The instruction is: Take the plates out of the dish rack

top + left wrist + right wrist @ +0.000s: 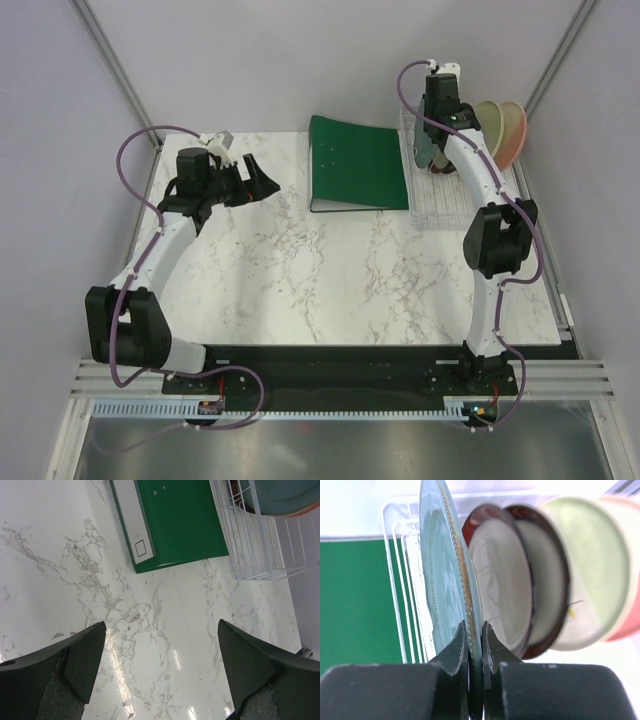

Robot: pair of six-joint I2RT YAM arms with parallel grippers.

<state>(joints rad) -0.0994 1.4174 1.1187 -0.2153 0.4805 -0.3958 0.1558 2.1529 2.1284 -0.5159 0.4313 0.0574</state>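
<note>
Plates (pixel 500 125) stand on edge in the dish rack (pixel 435 205) at the far right of the table (pixel 320 270). The ribs keep them upright and spaced, so each rim sticks up where 2 fingers can reach it. That is likely why the right gripper (pixel 475 630) comes in edge-on: its fingers are pressed together on the rim of the grey plate (pixel 440 580), 1 finger on each face, with the rim seated deep between them. This plate is the outermost of the row on the binder side, so it can probably come out without scraping a neighbour. The red-rimmed plate (pixel 505 580) stands just beside it (close, though a gap shows between them). The paler plates lean further along behind that one.

The grey plate looks to be just lifting from its slot, so unloading seems to be at its start.

The left gripper (pixel 161 624) hangs spread wide over bare marble, holding nothing, well apart from the rack. The green binder (pixel 185 520) lies flat between it and the rack. From there it may be waiting to take a plate.
</note>
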